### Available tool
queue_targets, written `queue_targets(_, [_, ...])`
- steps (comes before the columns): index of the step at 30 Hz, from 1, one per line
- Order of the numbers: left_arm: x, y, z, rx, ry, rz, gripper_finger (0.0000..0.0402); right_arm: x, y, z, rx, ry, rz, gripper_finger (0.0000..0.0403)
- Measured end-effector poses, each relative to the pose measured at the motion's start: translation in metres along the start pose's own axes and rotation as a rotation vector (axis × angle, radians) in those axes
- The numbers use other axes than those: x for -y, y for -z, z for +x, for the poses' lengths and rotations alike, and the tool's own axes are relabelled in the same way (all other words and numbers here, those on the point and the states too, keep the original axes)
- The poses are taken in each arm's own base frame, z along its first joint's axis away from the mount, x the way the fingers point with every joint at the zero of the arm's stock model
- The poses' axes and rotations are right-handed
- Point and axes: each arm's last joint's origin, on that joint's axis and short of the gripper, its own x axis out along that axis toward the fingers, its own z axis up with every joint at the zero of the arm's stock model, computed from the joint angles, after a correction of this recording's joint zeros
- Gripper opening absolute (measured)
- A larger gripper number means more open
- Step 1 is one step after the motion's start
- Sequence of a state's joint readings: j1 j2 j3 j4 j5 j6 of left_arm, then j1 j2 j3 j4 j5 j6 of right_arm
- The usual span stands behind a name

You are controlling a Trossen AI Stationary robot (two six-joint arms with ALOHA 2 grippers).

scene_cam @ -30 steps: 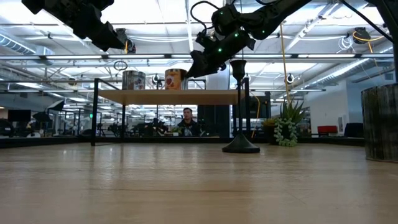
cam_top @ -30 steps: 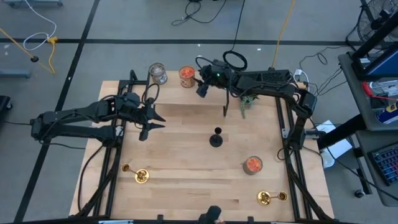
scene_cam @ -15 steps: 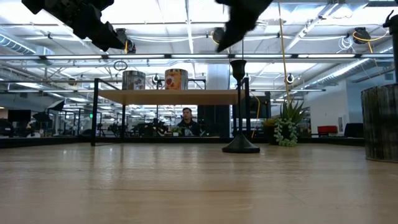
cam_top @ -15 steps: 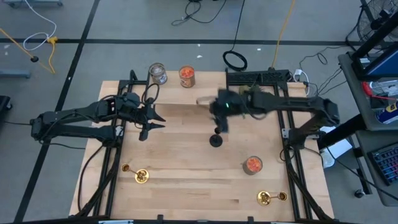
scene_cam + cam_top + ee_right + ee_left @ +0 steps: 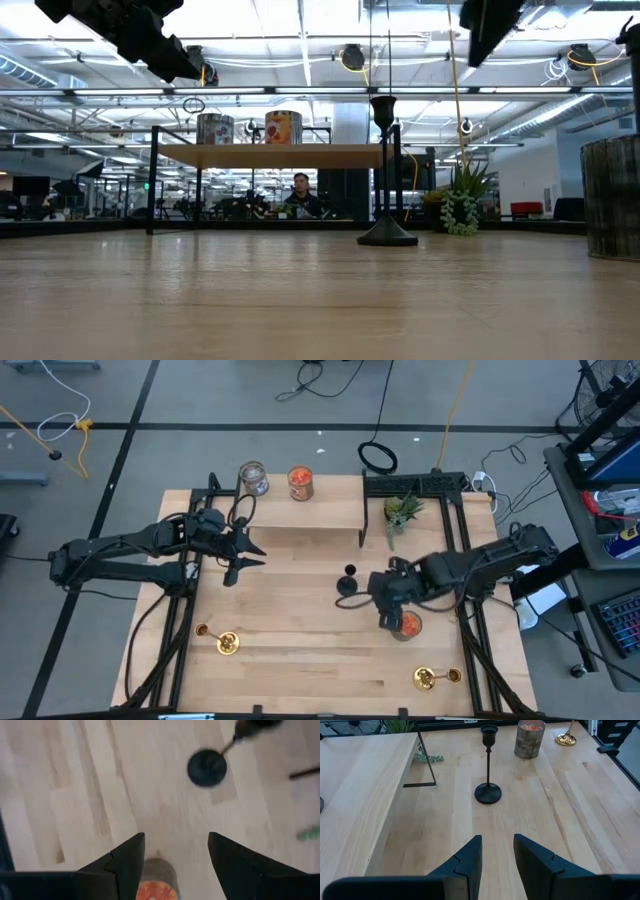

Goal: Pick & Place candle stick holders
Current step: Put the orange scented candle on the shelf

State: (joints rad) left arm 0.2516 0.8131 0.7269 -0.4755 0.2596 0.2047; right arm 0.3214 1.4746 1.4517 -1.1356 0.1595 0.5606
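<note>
While the left gripper idles open at 9 o'clock, the right gripper hangs part open and empty above the orange-filled jar. Black candle stick holder stands upright at table centre; two gold holders stand at 7 and 5 o'clock.

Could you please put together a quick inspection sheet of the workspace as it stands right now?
Surface: wooden table, with a low wooden shelf at the back.
Job's things: black candle holder upright mid-table; two gold candle holders standing upright, one front left, one front right.
Clutter: orange-filled jar on the table; two jars at the back edge; small plant.
Grippers: left gripper open, empty, above the table's left side; right gripper open, empty, over the orange-filled jar.
Cables: cables on the floor behind the table.
Surroundings: person beyond the table.
</note>
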Motion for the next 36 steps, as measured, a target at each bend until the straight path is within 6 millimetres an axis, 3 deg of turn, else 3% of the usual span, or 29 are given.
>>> queue_targets(4, [0.000, 0.000, 0.000, 0.000, 0.000, 0.000, 0.0118, 0.003, 0.018, 0.013, -0.115, 0.047, 0.143, 0.0215])
queue_targets(14, [-0.003, 0.001, 0.000, -0.024, -0.115, 0.015, 0.0118, 0.015, 0.072, 0.068, -0.554, 0.077, 0.567, 0.0215])
queue_targets(18, [-0.005, 0.000, 0.000, -0.032, -0.176, 0.046, 0.0118, 0.022, 0.084, 0.079, -0.626, 0.124, 0.657, 0.0215])
queue_targets(25, [-0.006, -0.001, -0.001, -0.021, -0.210, 0.053, 0.0118, 0.022, 0.086, 0.081, -0.633, 0.114, 0.681, 0.0193])
queue_targets(36, [-0.006, -0.001, -0.001, -0.022, -0.210, 0.030, 0.0118, 0.031, 0.084, 0.069, -0.514, 0.109, 0.594, 0.0072])
